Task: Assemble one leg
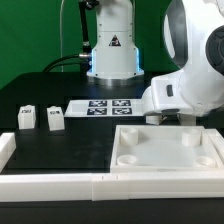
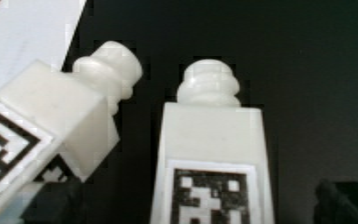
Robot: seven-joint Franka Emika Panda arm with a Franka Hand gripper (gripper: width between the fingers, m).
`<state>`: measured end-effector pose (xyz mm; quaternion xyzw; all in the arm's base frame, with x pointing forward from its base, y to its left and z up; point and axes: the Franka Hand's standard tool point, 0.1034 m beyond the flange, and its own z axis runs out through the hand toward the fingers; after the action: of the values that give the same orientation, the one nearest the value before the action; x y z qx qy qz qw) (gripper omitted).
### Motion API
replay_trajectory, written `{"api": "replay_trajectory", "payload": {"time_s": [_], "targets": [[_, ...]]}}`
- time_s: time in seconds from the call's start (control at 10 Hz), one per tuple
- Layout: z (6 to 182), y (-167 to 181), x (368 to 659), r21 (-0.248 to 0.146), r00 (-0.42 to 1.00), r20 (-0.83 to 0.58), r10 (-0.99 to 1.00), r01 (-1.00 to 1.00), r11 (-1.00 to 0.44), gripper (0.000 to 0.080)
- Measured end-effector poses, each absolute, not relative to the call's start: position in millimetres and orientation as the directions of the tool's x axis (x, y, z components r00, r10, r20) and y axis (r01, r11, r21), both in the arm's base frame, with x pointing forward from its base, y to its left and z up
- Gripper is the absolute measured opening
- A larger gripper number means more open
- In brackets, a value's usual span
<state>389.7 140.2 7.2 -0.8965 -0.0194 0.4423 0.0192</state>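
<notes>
Exterior view: a black table with a large white square tray piece (image 1: 165,150) near the front. Two legs (image 1: 26,117) (image 1: 53,119) stand well apart from the tray, toward the exterior view's left, and the marker board (image 1: 105,105) lies between them and the tray, further back. The robot arm (image 1: 190,80) hangs over the tray's far edge.

Wrist view: two knob-topped legs are seen close up, one upright (image 2: 211,150) and one (image 2: 51,120) apparently leaning just beside it. Whether these are the same two cannot be told.

The gripper is fully open and holds nothing.

Risk, as judged: because the legs are so close, the neighbour could be toppled during a grasp. A leg seized by its rounded knob could slip, and one seized while leaning could jam at a tray socket.
</notes>
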Motion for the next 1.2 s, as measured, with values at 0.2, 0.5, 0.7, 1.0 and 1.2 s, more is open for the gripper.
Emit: {"api": "replay_trajectory", "payload": {"time_s": [0.2,0.5,0.7,1.0,1.2], "targets": [[7.0,140.3,389.5,-0.052,0.608,-0.792,0.052,0.018,-0.998,0.0421],[7.0,140.3,389.5,-0.052,0.608,-0.793,0.052,0.018,-0.998,0.0285],[7.0,140.3,389.5,-0.052,0.608,-0.793,0.052,0.018,-0.998,0.0285],[7.0,140.3,389.6,-0.052,0.608,-0.792,0.052,0.018,-0.998,0.0285],[28.5,138.2,394.9,-0.048,0.591,-0.805,0.051,0.021,-0.999,0.0285]]}}
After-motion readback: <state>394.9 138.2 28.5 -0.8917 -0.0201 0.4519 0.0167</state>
